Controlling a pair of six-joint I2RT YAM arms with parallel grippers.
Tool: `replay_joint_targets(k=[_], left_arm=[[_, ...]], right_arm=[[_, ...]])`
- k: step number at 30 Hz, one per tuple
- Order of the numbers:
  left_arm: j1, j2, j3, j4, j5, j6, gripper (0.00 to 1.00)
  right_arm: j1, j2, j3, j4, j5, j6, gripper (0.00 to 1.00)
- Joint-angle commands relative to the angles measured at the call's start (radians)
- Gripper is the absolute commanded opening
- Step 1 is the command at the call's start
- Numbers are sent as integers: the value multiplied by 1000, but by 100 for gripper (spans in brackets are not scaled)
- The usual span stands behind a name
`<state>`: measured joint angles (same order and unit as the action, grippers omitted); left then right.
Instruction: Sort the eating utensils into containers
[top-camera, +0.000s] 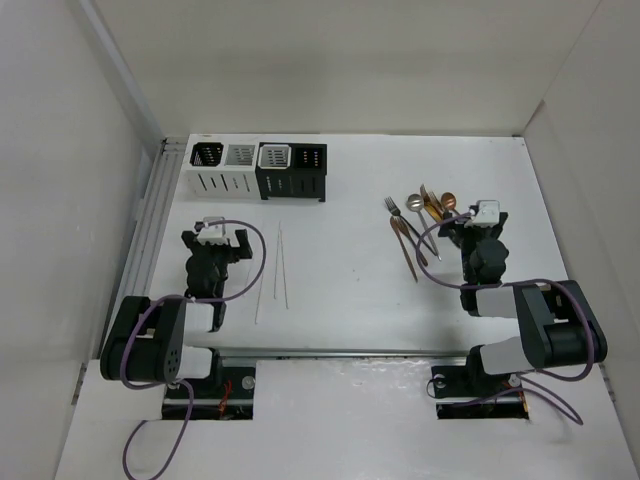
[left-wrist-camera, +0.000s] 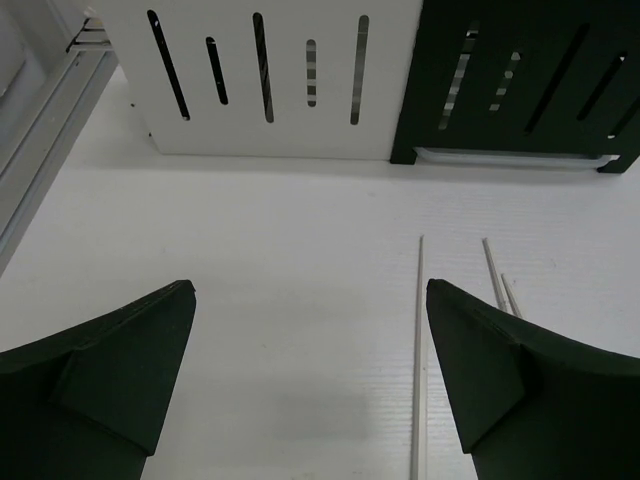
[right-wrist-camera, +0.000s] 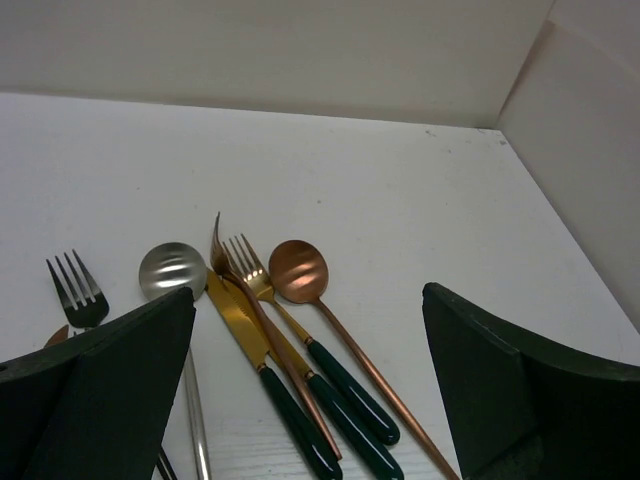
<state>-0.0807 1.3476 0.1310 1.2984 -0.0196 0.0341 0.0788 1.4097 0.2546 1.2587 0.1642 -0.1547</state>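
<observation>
A: Black left claw (left-wrist-camera: 310, 300) spread wide, empty, low over the table (left-wrist-camera: 250, 400). White chopsticks (left-wrist-camera: 418, 350) lie just inside its right finger.
B: Thin, light, stiff, and flat on the table. Hard to pinch. I'd take one at mid-length.
A: Right claw (right-wrist-camera: 308, 300) wide too, empty. Ahead of it: gold knife (right-wrist-camera: 235, 320), gold fork (right-wrist-camera: 250, 265), copper spoon (right-wrist-camera: 297, 270), silver spoon (right-wrist-camera: 172, 268) and silver fork (right-wrist-camera: 75, 290), partly overlapping.
B: Polished metal, likely slippery. Grip the dark green handles (right-wrist-camera: 300, 440), one piece at a time.
A: White caddies (left-wrist-camera: 290, 90) and black caddies (left-wrist-camera: 520, 80) side by side, far left.
B: Short caddies. Long pieces may tip.
</observation>
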Motion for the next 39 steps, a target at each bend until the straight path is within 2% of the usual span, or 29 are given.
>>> replay_joint_targets(k=[1,4,6,7,8,9,10,11,12,14,15,16,17,18,21,22,23,26,27,29,31,35,39], left_arm=[[-22,-37,-30,231,-43,15,100],[-31,-38,-30,231,-52,15,100],[-31,-38,-30,231,-43,35,100],[-31,-51,-18,231,-31,35,100],[-31,-85,17,184,43,64,100],[-31,-164,80,7,158,172,100],[-45,-298,175,-438,294,276,100],[-59,-326,341,-567,426,309,100],[-59,-343,411,-665,437,309,100],[-70,-343,531,-874,422,309,100],[-70,-320,639,-946,376,323,100],[-82,-300,692,-1017,330,323,100],[-82,-245,741,-1157,261,291,100],[-106,-214,834,-1218,145,238,100],[-116,-99,958,-1490,177,334,100],[-116,-79,976,-1527,179,361,100],[-134,-62,976,-1550,152,331,100],[-171,19,977,-1657,126,233,82],[-171,40,976,-1679,113,204,77],[-180,99,949,-1735,113,172,74],[-180,108,917,-1726,90,171,72],[-171,122,855,-1685,37,182,72],[-156,215,855,-1674,37,191,71]], right_arm=[[-2,-24,41,18,-58,-9,100],[44,-132,176,-319,-69,-94,100],[111,-178,302,-495,7,-124,100],[139,-193,328,-505,27,-203,100],[168,-205,353,-505,40,-260,100],[220,-215,420,-545,55,-322,100],[248,-215,469,-586,87,-430,100],[271,-198,527,-634,137,-460,100],[303,-181,648,-718,270,-460,100],[315,-120,765,-798,403,-451,100],[338,-98,819,-835,510,-451,100],[338,-80,904,-895,544,-451,100],[349,-48,941,-929,569,-451,100],[349,-37,972,-962,584,-451,100],[349,-37,1055,-1155,475,-361,100],[349,-37,1069,-1208,328,-324,100],[349,-46,1078,-1287,264,-287,100],[340,-46,1078,-1347,169,-122,100],[340,-46,1078,-1381,169,-91,95],[349,-35,1055,-1415,169,-4,91],[380,-35,1028,-1456,169,52,84],[421,-47,948,-1466,169,96,78],[431,-80,904,-1466,169,139,78]])
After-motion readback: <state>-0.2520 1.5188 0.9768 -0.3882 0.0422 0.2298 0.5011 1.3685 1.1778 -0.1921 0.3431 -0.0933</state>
